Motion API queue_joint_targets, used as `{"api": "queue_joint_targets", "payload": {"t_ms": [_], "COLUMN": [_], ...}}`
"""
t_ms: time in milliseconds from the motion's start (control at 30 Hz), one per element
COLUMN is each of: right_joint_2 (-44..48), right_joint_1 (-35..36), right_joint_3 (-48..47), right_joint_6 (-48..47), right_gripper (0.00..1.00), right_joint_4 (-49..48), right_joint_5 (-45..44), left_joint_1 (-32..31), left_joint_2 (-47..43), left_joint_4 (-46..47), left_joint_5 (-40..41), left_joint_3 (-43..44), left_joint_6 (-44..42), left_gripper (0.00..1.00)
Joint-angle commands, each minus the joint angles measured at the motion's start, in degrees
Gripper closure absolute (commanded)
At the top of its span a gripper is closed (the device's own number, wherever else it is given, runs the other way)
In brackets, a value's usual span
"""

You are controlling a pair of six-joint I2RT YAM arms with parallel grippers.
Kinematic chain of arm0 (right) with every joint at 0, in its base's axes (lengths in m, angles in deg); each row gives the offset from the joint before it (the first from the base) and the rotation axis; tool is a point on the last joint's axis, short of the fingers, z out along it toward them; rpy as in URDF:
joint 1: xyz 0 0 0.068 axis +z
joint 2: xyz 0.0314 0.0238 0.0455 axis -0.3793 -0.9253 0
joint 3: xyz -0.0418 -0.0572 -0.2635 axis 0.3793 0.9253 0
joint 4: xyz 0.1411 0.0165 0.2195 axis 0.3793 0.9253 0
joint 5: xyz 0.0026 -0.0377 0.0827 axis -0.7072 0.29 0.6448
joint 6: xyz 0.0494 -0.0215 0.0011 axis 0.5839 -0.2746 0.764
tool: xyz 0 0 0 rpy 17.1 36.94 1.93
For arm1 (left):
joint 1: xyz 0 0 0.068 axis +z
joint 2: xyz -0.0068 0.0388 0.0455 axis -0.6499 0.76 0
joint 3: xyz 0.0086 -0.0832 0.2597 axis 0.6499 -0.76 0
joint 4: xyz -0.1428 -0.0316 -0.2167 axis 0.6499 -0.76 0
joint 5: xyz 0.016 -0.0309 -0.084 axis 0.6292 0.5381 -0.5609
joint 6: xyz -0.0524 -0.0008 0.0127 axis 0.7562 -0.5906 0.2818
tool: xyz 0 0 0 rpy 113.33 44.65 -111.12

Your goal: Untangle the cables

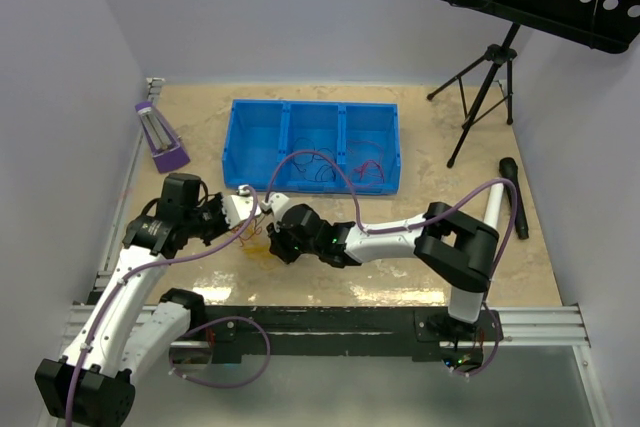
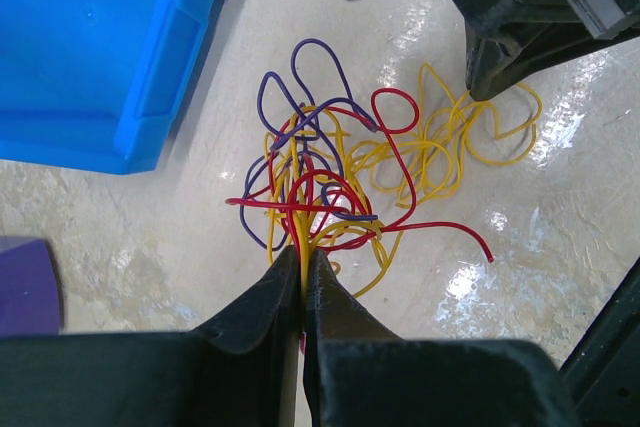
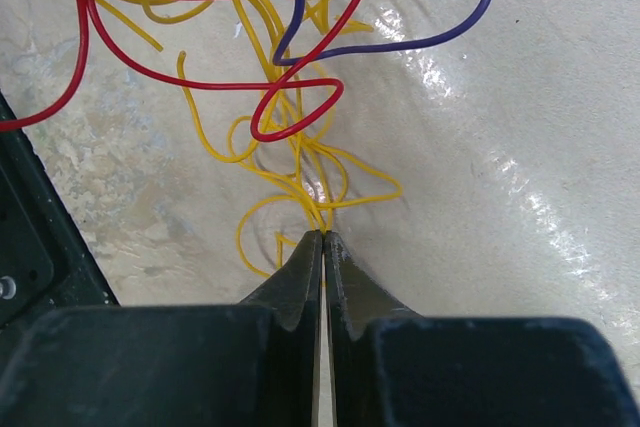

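The red, yellow and purple cables [image 2: 340,172] are found tangled on the table [image 1: 420,162] left of centre in the overhead frame, just below the blue bin [image 1: 315,104], and are pinched tight on opposite sides by the left claw [image 2: 303,259] and right claw [image 3: 322,239].

Beige mottled table [image 1: 440,187]. Far centre: blue three-bay bin [image 1: 287,132]. Far left: purple object [image 1: 160,139]. Right: tripod stand [image 1: 480,97], and a black cylinder [image 1: 514,197] lying flat. Near left-centre: cables [image 2: 330,177], a loose yellow, red and purple tangle.
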Motion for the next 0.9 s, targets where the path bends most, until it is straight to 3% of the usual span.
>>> {"api": "queue_joint_targets", "payload": {"t_ms": [0, 300, 500, 867], "right_joint_2": [0.97, 13.26, 27.84, 48.78], "right_joint_1": [0.25, 0.25, -2.12, -17.84], "right_joint_3": [-1.04, 5.29, 9.69, 5.66], "right_joint_6": [0.14, 3.21, 7.87, 8.49], "right_gripper": [1.00, 1.00, 1.00, 1.00], "right_joint_4": [-1.65, 3.44, 8.62, 21.36], "right_joint_5": [-2.03, -13.27, -21.19, -30.15], "left_joint_1": [0.32, 0.32, 0.49, 4.45], "left_joint_2": [0.19, -0.87, -1.74, -1.31], "left_joint_4": [1.56, 1.38, 3.05, 1.38], "left_joint_5": [-0.45, 4.90, 18.34, 25.47], "left_joint_3": [1.33, 1.34, -2.26, -7.45], "left_joint_6": [1.34, -0.32, -2.96, -7.62], "left_gripper": [0.92, 0.92, 0.93, 0.98]}}
